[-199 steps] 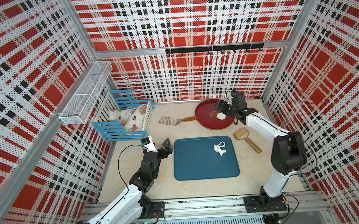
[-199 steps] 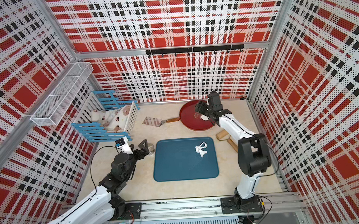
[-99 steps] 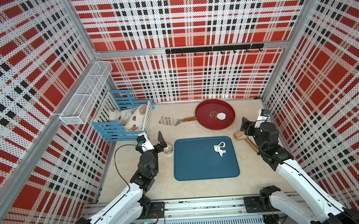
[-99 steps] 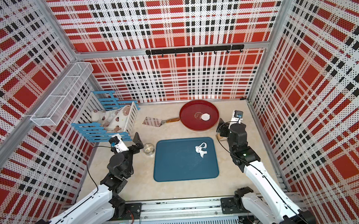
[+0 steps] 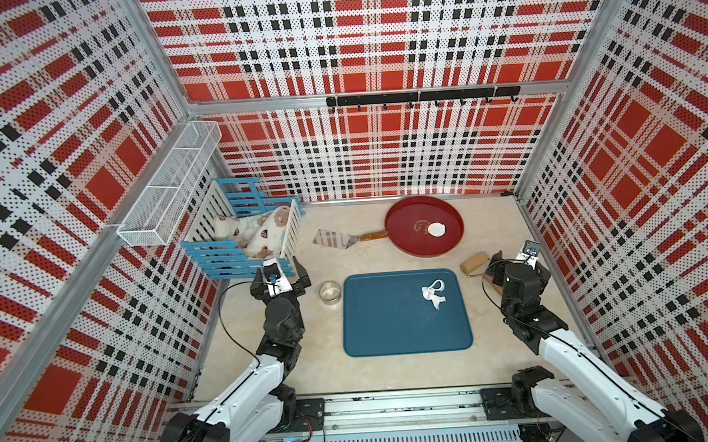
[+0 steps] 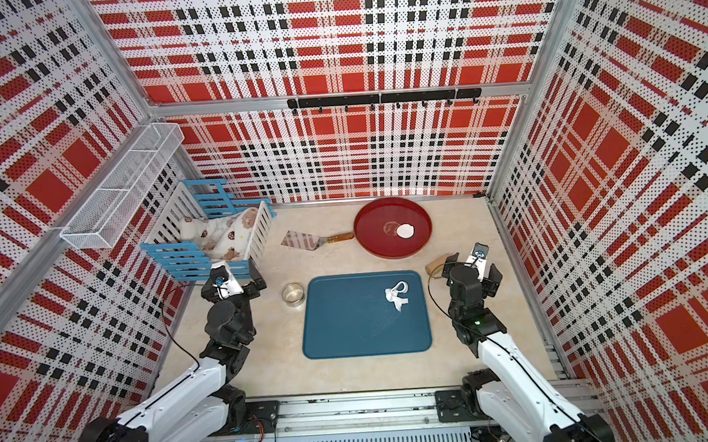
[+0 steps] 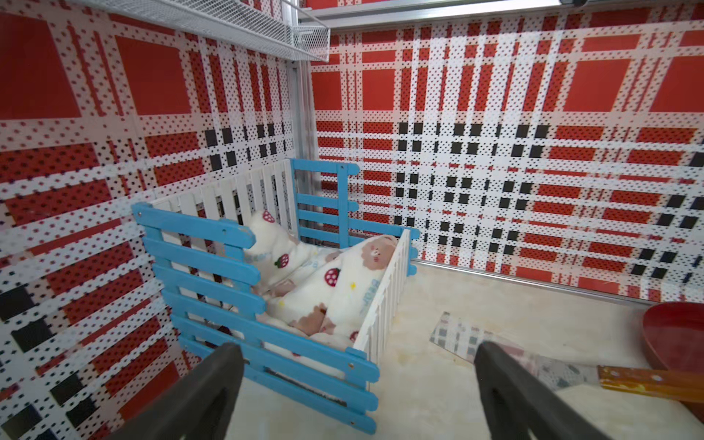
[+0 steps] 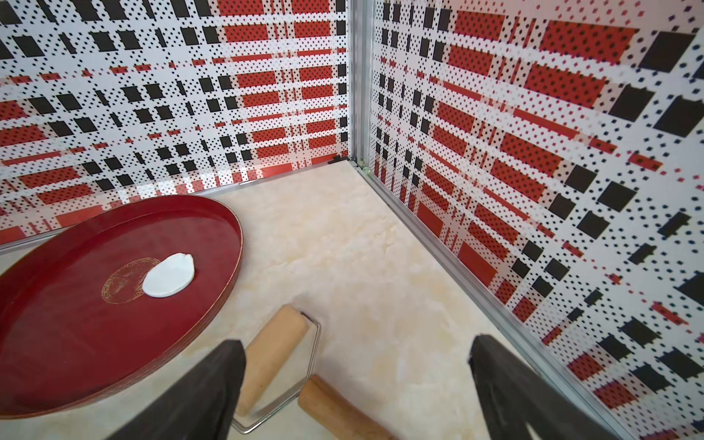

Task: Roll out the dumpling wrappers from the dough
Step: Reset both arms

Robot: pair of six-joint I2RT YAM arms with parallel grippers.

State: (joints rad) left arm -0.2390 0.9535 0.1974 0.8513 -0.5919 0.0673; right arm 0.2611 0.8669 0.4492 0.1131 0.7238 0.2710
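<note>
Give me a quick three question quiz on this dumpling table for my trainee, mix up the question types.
1. True or false: the dumpling wrapper lies on the blue mat.
2. The ragged dough sits: A) in the steel cup, B) on the blue mat, C) in the crib?
3. Fill in: the left pincer and right pincer both stand ____.
Key: 1 false, it lies in the red tray; 2 B; 3 open.

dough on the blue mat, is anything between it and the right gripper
Only the wooden roller: it lies on the table just off the blue mat's right edge, between the dough and the open right gripper. It lies low, so the gripper could likely pass above it.
</note>
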